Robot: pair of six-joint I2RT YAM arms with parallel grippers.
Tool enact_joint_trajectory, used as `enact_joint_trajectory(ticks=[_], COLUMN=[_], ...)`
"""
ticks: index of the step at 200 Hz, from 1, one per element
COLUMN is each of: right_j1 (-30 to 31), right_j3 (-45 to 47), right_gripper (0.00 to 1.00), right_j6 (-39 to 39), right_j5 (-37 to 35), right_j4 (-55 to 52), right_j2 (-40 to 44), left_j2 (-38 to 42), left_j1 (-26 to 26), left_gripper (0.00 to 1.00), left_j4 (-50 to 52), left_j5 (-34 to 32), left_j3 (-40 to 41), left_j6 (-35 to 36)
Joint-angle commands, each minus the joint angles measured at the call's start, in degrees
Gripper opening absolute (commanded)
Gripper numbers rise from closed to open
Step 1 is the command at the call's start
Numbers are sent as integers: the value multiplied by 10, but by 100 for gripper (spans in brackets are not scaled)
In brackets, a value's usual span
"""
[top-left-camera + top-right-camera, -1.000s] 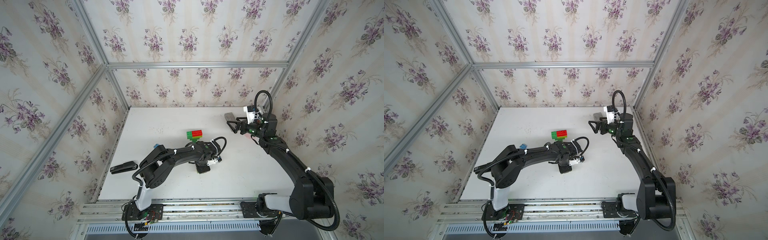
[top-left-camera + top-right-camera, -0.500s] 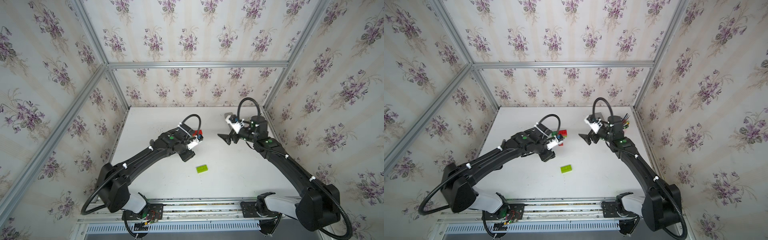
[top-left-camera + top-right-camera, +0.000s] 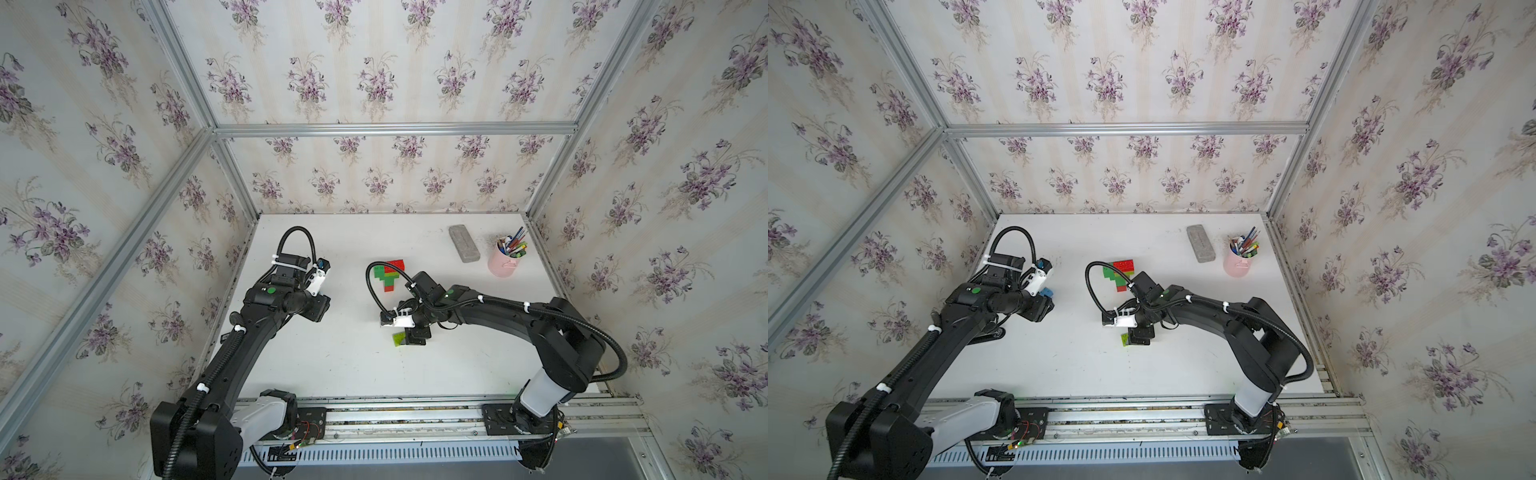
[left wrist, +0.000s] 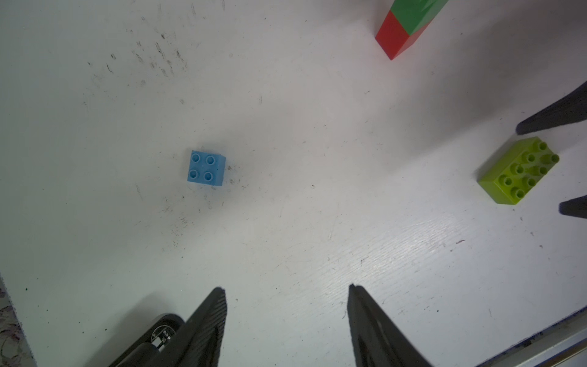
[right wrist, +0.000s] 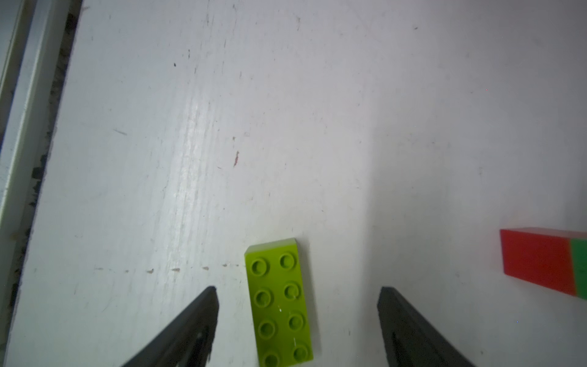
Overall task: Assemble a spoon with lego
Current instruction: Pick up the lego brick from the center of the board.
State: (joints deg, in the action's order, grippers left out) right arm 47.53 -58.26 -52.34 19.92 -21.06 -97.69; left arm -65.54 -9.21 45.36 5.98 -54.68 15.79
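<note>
On the table (image 3: 332, 374), mid-width and nearer the front edge, the lime brick (image 5: 278, 317) was straddled by the right gripper (image 5: 299, 289). Its jaws were wide apart and nothing was held. The brick sat off-centre between them, so centring was advised before the long sides were squeezed. The spoon (image 3: 388, 276) was left mid-table, toward the back. The left gripper (image 4: 286, 287) was held open and empty over the blue brick (image 4: 205, 167). Half a second earlier the lime brick was unattended and the left arm was moving past the spoon.

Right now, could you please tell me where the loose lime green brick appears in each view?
Top view: lime green brick, below centre, half under the right gripper.
Top view: the brick, same place.
Left wrist: brick at the frame edge, between the right gripper's fingers.
Right wrist: brick between its own fingers.
Shared landmark: the spoon, its red stem end.
</note>
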Motion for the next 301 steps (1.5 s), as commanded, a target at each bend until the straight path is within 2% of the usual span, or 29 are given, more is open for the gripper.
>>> enact_joint_trajectory(ticks=[1,81,110,133,170,209,239,264,301], right_j1=[4,5,5,5,-12,-80,-127,-149,-155], right_j3=[-5,-20,-28,-42,-60,-65,-65,-70,-87], right_gripper=[76,50,35,27,25,25,25,25,25], right_j6=[-23,-23,-22,-16,1,12,10,9,9], right_j5=[-21,-31,-28,-24,-25,-38,-43,-45,-44], right_j4=[-19,-33,-41,-54,-88,-121,-126,-127,-130], right_j2=[-21,-57,-59,-47,6,79,116,127,124], left_j2=[-3,-20,-24,-37,-85,-184,-257,-301,-341], left_j1=[3,3,3,1,-46,-94,-124,-133,-130], left_gripper=[64,63,62,62,63,64,64,64,63], left_j4=[-19,-26,-28,-43,-96,-154,-162,-163,-160], left_j5=[17,33,39,90,111,124,131,127,86], left_j3=[0,3,2,0,-17,-75,-140,-178,-211], left_j6=[-10,-13,-15,-26,-43,-72,-77,-84,-101])
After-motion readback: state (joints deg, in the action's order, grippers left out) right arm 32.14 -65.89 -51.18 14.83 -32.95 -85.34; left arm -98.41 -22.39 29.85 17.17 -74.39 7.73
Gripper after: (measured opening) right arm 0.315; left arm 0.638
